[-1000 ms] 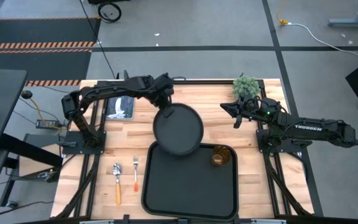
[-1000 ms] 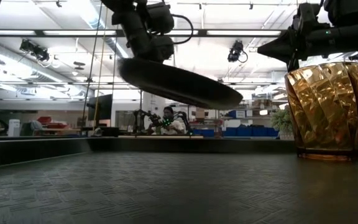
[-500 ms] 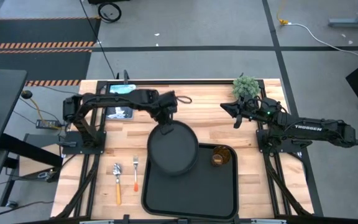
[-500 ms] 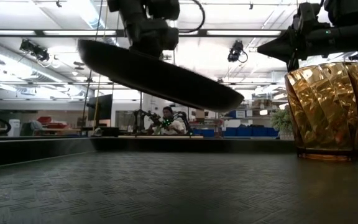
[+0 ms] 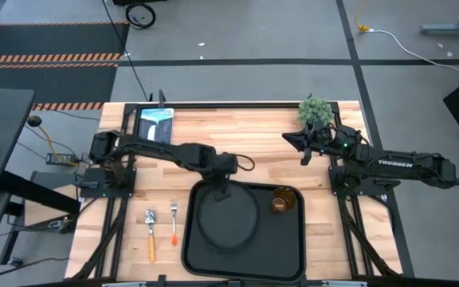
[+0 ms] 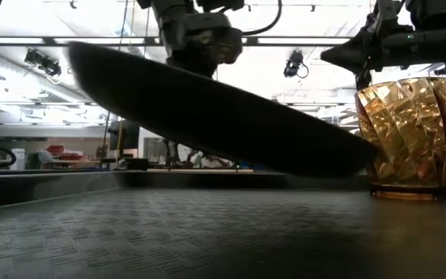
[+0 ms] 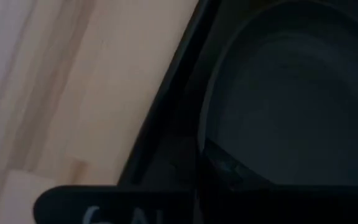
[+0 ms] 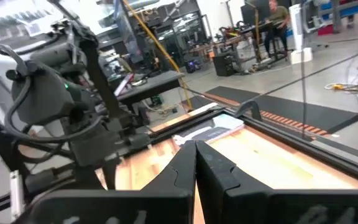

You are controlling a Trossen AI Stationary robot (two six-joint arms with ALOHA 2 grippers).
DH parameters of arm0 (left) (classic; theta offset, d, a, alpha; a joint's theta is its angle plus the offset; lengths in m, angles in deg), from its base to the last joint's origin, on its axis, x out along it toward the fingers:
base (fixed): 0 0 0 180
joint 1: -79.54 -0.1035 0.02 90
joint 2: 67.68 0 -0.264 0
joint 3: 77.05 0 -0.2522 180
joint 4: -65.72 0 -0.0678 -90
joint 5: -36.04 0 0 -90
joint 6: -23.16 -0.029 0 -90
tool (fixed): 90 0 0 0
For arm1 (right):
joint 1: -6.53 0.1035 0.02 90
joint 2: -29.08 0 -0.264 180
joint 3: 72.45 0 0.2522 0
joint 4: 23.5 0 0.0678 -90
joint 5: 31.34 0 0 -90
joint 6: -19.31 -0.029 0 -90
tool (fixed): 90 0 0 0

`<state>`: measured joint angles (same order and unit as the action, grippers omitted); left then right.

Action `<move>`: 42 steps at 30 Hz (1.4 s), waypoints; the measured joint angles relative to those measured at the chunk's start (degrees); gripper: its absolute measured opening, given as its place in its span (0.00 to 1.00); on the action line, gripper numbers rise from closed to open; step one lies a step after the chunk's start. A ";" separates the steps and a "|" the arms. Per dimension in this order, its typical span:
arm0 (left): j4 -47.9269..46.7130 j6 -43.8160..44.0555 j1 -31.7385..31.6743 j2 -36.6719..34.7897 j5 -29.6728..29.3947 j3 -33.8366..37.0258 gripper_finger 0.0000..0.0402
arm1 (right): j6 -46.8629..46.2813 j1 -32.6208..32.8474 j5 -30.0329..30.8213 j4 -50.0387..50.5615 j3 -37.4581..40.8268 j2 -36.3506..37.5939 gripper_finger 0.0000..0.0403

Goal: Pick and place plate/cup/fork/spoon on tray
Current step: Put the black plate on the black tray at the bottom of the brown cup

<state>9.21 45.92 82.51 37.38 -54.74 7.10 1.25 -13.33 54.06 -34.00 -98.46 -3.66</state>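
Observation:
The round black plate [image 5: 228, 219] hangs tilted over the black tray [image 5: 289, 247], held by my left gripper [image 5: 221, 188]. In the low view the plate [image 6: 207, 116] slopes down toward the amber cup [image 6: 406, 136]. The cup [image 5: 281, 200] stands on the tray's far right part. The fork [image 5: 174, 223] and the spoon [image 5: 151, 233] lie on the wood to the left of the tray. My right gripper [image 5: 300, 148] is shut and empty, above the table's far right, away from the tray. My left gripper pinches the plate's rim at its far edge [image 7: 211, 148] between its two fingers. The fingers come from above, slanting down from the table's far side. The plate hangs tilted below the gripper, with its lower edge [image 6: 355, 163] close by the cup. I cannot tell whether that edge touches the tray.
A small green plant [image 5: 315, 112] stands at the table's far right. A flat tablet-like thing [image 5: 154, 124] lies at the far left. The tray's near half is bare.
My left gripper has carried the plate toward the table's near edge and down, from above the tray's far rim to over the tray's middle. The plate has stayed tilted in the hold. My right arm has kept still.

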 joint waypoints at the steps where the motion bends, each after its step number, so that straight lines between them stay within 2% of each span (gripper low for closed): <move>1: 0.96 1.18 0.62 0.53 -0.42 0.00 0.03 | -0.01 0.42 -0.03 0.18 0.00 0.01 0.04; 14: 5.68 7.67 7.34 7.10 -7.31 -0.04 0.03 | -0.14 7.75 0.74 -0.72 0.02 -0.42 0.04; 21: 7.46 10.73 9.88 7.12 -13.09 -0.04 0.04 | -0.24 10.70 5.07 -1.65 0.02 -0.42 0.04; 26: 8.10 11.96 10.53 7.28 -14.31 -0.04 0.11 | -0.26 11.82 5.17 -3.12 0.02 -0.42 0.04; 31: 8.21 11.76 10.52 7.28 -14.86 -0.04 0.22 | -0.25 12.37 6.18 -3.57 0.02 -0.42 0.04; 34: 7.85 8.74 10.52 7.17 -14.83 -0.04 0.29 | -0.56 12.83 6.93 -2.76 0.00 -0.61 0.04; 36: 5.73 5.74 10.52 6.62 -14.79 -0.02 0.32 | -1.77 13.34 8.78 2.65 -1.81 -1.25 0.04; 42: -1.59 -1.71 10.43 5.77 -17.89 0.02 0.35 | -3.81 15.10 12.63 30.72 -13.60 -6.69 0.04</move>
<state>7.62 44.21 92.95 43.15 -72.62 7.13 -2.56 1.77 66.69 -3.28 -112.06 -10.35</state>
